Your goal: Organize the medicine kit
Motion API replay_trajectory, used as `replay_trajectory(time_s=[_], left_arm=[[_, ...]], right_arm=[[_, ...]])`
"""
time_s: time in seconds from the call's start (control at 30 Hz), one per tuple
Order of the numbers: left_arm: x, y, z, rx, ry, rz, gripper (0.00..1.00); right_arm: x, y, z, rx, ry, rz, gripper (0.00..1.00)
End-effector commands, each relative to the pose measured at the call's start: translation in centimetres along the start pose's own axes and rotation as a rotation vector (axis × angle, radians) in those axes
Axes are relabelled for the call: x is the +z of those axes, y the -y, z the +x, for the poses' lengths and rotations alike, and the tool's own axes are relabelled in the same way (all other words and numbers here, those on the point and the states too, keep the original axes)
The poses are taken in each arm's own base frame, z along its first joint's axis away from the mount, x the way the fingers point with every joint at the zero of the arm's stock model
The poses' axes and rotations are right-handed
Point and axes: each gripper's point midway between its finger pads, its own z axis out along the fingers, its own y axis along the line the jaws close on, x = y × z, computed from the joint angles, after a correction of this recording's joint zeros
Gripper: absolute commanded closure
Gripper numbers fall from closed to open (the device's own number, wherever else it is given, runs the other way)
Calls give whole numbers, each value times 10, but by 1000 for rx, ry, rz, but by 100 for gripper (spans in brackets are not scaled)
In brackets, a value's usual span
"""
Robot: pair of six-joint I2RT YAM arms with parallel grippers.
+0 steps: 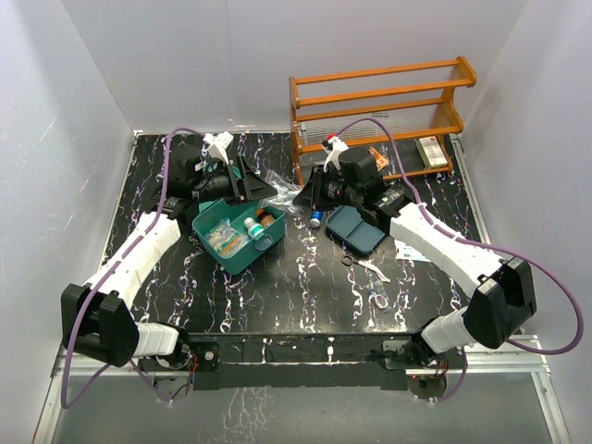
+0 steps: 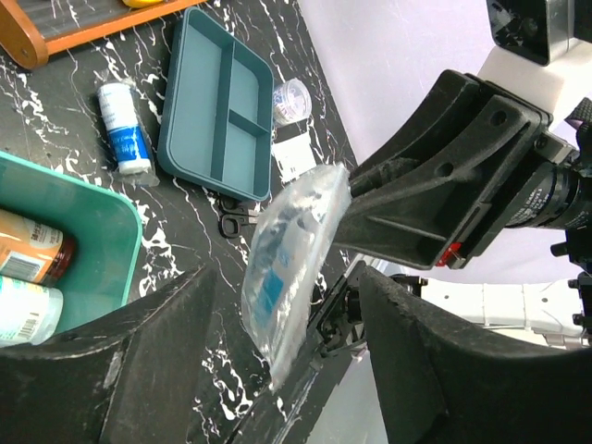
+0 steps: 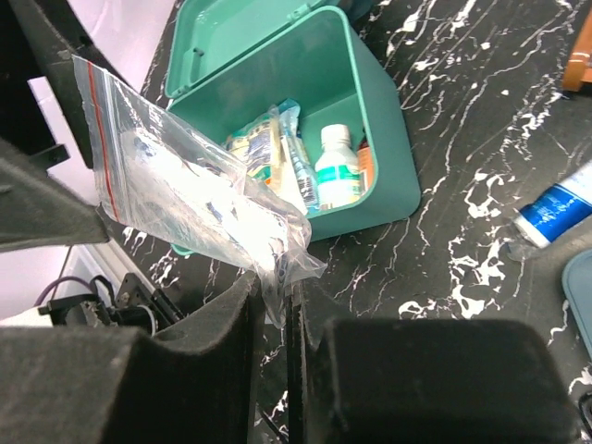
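The medicine kit (image 1: 236, 242) is a teal-green box standing open on the black marble table, with bottles and packets inside (image 3: 305, 157). My right gripper (image 3: 282, 296) is shut on the corner of a clear zip plastic bag (image 3: 185, 194) holding blue-and-white packets. It holds the bag in the air just behind the kit (image 1: 277, 180). My left gripper (image 2: 287, 282) faces it, and its two fingers (image 2: 157, 370) stand apart on either side of the hanging bag (image 2: 287, 250) with a gap on each side. In the top view the left gripper (image 1: 254, 185) and the right gripper (image 1: 301, 194) nearly meet.
A dark teal divided tray (image 1: 356, 228) lies right of the kit, with a blue-and-white bottle (image 1: 316, 218) on its side beside it. Scissors (image 1: 350, 260) and small packets lie nearer the front. An orange wooden rack (image 1: 379, 111) stands at the back right.
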Motion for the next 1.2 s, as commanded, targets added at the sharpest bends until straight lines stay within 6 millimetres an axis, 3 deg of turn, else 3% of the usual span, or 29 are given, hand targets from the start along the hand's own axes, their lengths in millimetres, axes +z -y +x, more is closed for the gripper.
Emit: replay_trajectory(time_s=[0.0,0.13,0.33,0.47,0.6,0.67,0.93,1.03,1.17], left_arm=[[0,10,-9,27,29,51,42],[1,9,-9,74,30,53,54],[-1,9,-5,152,12,74,84],[-4,9,-2,242,6,81,100],[-10,6,-2,330,-16,39,100],[-14,3,-1,381,-50,13,100],[-55,-32,-5,663,-245,-272,100],[-66,-44,-2,663,-308,-339,100],[-71,-64,22,536,-446,-344,100]], right_arm=[[-6,-34,-32,-53,88,-132,88],[-5,-37,-31,-66,83,-152,89],[0,-33,-27,-59,63,-148,87],[0,-28,-26,-53,68,-121,75],[-3,-16,-23,-47,74,-60,54],[-6,-9,-22,-43,86,-25,50],[-17,9,-22,-30,112,51,48],[-17,16,-17,-18,93,75,48],[-14,30,-11,-30,54,119,48]])
